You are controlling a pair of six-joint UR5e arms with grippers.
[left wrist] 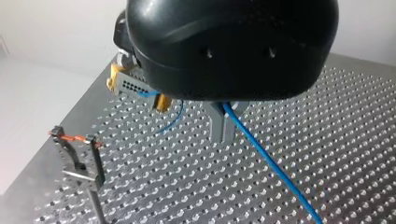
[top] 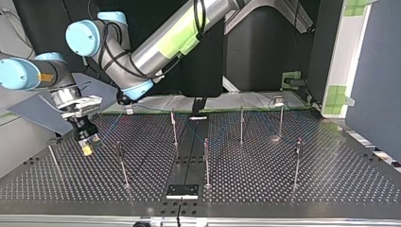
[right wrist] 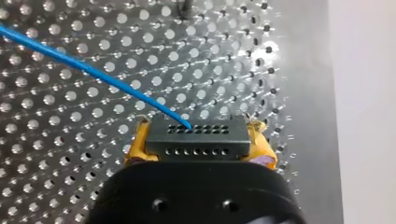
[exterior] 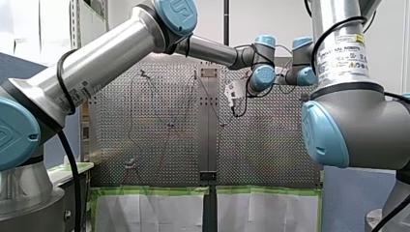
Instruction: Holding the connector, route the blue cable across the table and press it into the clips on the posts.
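Perforated metal table point(top: 265, 189) fills the scene, with dark panels behind it in the top view. Two arms reach over it. Seven thin upright posts point(top: 206, 161) can be counted in the top view. The left wrist view shows one more closely, with a forked clip point(left wrist: 77, 156) at its head and an orange band across the top. One blue cable point(left wrist: 266, 161) and one black connector point(right wrist: 196, 140) are present.

The connector sits at the top view's left, low over the table and near the leftmost post. The right gripper point(top: 86, 144) is clamped on it, with one yellow pad point(right wrist: 264, 149) pressed to each end. The connector's face shows two rows of small holes, and the cable enters the upper row.

From there the cable runs to the left gripper point(left wrist: 224, 133), just beside the right one. Its two metal fingers stand together with the cable pinched between them, and the cable then slants away over the table.

A white label point(exterior: 345, 53) on the right arm reads "UNIVERSAL ROBOTS", and its smaller print and warning signs are too small to read. The blue joint caps point(exterior: 176, 12) bear a raised logo. Green tape point(top: 182, 35) wraps one stretch of the left arm.
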